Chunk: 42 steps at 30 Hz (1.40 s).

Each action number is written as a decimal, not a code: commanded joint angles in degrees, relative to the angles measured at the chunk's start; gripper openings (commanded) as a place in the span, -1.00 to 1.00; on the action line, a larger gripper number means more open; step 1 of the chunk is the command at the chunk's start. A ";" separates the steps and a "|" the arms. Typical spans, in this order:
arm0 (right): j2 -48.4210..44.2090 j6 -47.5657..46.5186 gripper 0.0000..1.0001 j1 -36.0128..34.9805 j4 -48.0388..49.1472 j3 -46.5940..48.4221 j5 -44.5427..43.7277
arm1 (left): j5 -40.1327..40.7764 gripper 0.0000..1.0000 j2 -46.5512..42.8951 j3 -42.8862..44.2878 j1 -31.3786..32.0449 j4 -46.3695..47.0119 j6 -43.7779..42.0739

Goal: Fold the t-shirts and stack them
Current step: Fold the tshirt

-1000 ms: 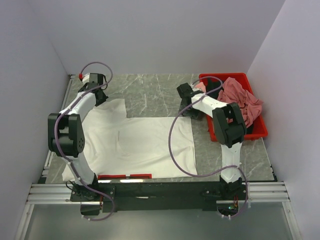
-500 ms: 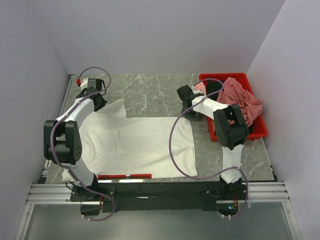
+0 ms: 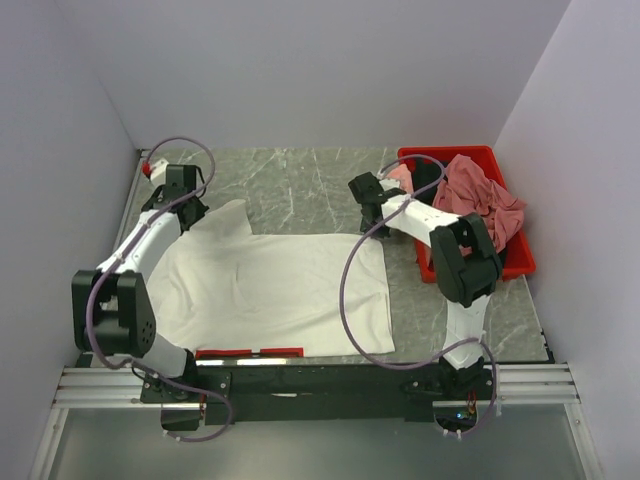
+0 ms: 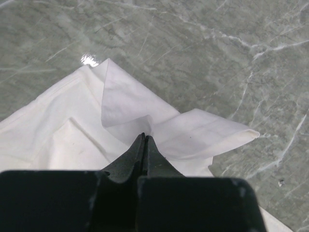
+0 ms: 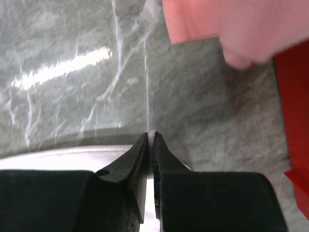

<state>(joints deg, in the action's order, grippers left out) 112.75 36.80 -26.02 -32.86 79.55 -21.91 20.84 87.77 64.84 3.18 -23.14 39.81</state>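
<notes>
A large white t-shirt (image 3: pixel 280 290) lies spread flat on the marble table. My left gripper (image 3: pixel 192 216) is at its far left sleeve. In the left wrist view the jaws (image 4: pixel 144 137) are shut, and folds of the white sleeve (image 4: pixel 193 133) pucker toward their tip. My right gripper (image 3: pixel 372 228) is at the shirt's far right corner. The right wrist view shows it (image 5: pixel 151 135) shut on a thin white edge of cloth (image 5: pixel 96 157). A dusty rose t-shirt (image 3: pixel 482 195) is heaped in the bin, with a light pink one (image 3: pixel 400 172) hanging over the bin's left rim.
The red plastic bin (image 3: pixel 522 264) stands at the right, close beside my right arm. Its wall (image 5: pixel 295 101) and the light pink cloth (image 5: pixel 231 29) show in the right wrist view. Two red strips (image 3: pixel 250 352) lie at the shirt's near hem. Walls close in on three sides.
My right gripper has closed on the shirt's far right corner and shifted slightly left. My left arm has swung left and lower, its gripper still shut at the sleeve.
</notes>
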 commanded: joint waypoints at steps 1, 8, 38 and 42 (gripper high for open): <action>-5.86 -0.06 -0.87 -1.75 -1.24 -1.85 -3.93 | 1.75 -0.99 -5.32 -3.21 0.34 0.02 1.84; -11.23 1.52 -0.88 -3.33 -2.21 -6.77 -5.86 | 4.47 -0.99 -14.79 -10.34 0.86 -3.40 6.76; -26.79 -0.76 -0.87 -6.94 -2.82 -17.50 -7.27 | 13.53 -0.99 -52.08 -19.75 1.04 -30.47 30.32; -27.49 -1.46 -0.87 -6.94 -2.73 -17.94 -7.53 | 12.03 -0.99 -55.94 -20.98 1.04 -32.58 31.55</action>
<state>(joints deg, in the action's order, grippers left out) 87.48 36.21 -32.64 -35.31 62.22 -26.59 33.17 34.15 42.94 4.10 -52.66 69.30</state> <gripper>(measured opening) 0.110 0.012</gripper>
